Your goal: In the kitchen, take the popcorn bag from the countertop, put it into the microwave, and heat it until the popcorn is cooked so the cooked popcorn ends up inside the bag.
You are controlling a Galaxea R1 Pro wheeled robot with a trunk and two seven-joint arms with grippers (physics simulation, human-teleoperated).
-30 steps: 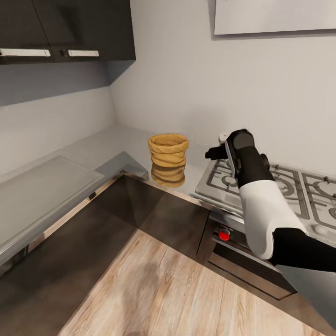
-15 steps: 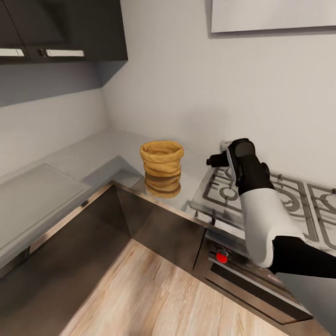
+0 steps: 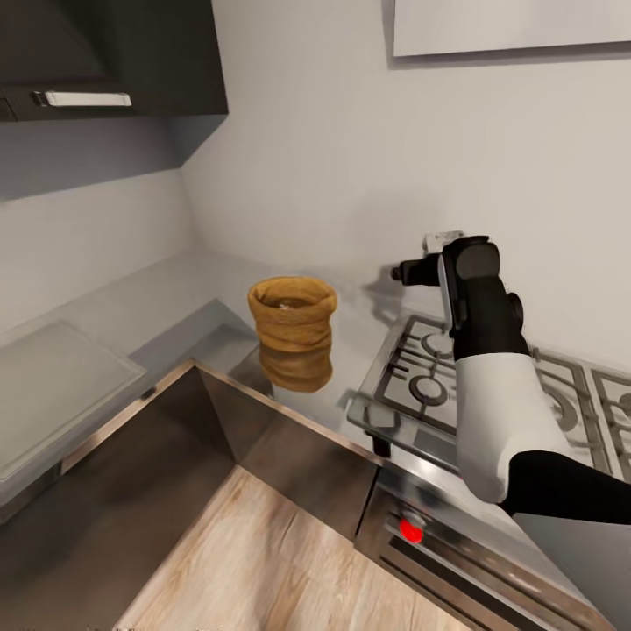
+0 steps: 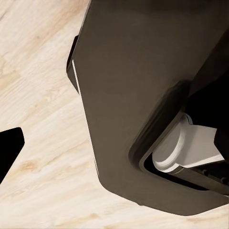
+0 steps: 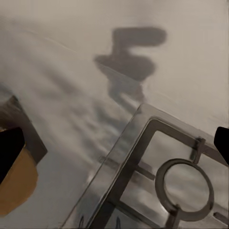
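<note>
The popcorn bag (image 3: 292, 337), a tan wrinkly sack with a rolled rim, stands upright on the grey countertop (image 3: 166, 294) near its inner corner. Its edge also appears in the right wrist view (image 5: 16, 188). My right gripper (image 3: 405, 272) hangs above the hob's far left corner, to the right of the bag and higher than its rim, apart from it. In its wrist view the gripper (image 5: 114, 148) has its fingers spread wide and holds nothing. The left gripper's fingertip (image 4: 9, 148) hangs over the wooden floor. The microwave is out of view, and I cannot make out any popcorn in the bag.
A gas hob (image 3: 438, 386) with grey grates (image 5: 167, 176) lies right of the bag, over a steel oven with a red knob (image 3: 410, 529). Dark wall cabinets (image 3: 114, 44) hang at upper left. A pale flat board (image 3: 53, 386) lies on the left counter. My dark base (image 4: 133, 95) stands on the floor.
The camera has moved closer and turned, so the whole scene has shifted. The right arm has risen a little over the hob. The bag has stayed put on the countertop.
</note>
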